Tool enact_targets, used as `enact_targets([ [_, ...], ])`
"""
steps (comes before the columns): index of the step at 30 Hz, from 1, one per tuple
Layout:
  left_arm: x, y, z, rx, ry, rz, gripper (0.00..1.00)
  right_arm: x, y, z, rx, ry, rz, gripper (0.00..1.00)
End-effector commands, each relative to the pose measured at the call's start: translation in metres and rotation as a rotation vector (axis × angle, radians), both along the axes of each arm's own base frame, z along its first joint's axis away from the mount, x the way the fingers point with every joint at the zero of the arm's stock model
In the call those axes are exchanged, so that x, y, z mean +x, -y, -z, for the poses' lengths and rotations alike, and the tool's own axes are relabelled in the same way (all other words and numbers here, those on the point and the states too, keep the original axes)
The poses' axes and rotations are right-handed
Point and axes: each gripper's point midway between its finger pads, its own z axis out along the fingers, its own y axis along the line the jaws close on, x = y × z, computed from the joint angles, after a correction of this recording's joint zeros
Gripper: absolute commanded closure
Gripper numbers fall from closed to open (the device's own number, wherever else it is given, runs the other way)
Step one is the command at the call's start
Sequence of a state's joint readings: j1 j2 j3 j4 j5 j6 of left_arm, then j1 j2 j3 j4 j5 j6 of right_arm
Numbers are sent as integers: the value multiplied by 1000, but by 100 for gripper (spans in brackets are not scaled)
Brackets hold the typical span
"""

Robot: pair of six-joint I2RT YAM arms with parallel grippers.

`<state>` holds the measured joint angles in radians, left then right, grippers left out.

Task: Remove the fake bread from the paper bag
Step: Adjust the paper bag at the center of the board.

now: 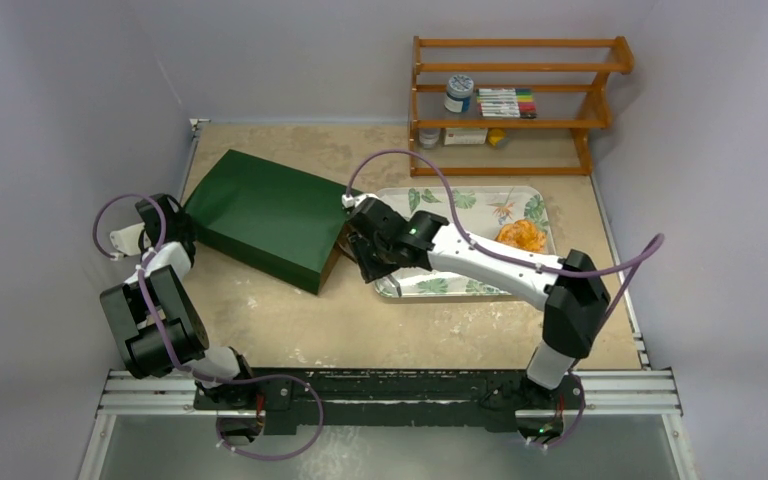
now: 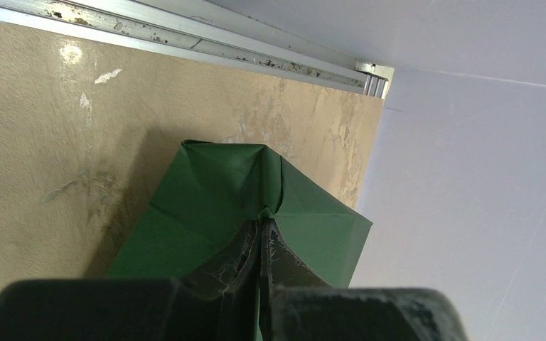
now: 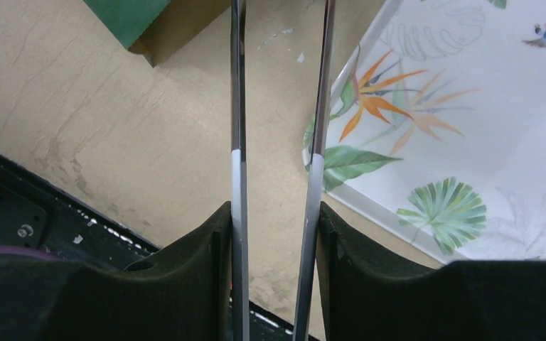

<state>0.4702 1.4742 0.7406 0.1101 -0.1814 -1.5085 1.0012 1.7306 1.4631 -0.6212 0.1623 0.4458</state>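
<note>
Metal tongs held in right gripper (image 3: 277,85), arms slightly apart, hanging just off paper bag (image 1: 265,215) mouth, at its 4 o'clock. At bag's 9 o'clock, left gripper (image 2: 263,222) pinches closed end. On tray (image 1: 480,189), 3 o'clock, lies crinkly orange pastry (image 1: 520,236); other bread unseen. Step looks like reach-in: next, slide tongs into mouth toward 10 o'clock.

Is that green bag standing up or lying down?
Lying down: the paper bag rests on the table, broad green side up, brown mouth toward the tray.
</note>
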Motion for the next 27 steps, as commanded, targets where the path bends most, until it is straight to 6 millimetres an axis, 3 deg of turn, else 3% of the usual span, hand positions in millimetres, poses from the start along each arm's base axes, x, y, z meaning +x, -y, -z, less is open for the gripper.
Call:
enact_targets([
  [1, 12, -12, -29, 35, 78, -16, 100, -6, -1, -34, 120, 34, 15, 57],
  [11, 12, -12, -27, 38, 69, -15, 100, -33, -15, -30, 191, -16, -39, 57],
  [17, 12, -12, -28, 39, 70, -14, 100, -31, -14, -13, 155, -26, -25, 57],
  [27, 11, -11, -24, 36, 65, -12, 100, -26, 4, -8, 77, 10, 4, 56],
])
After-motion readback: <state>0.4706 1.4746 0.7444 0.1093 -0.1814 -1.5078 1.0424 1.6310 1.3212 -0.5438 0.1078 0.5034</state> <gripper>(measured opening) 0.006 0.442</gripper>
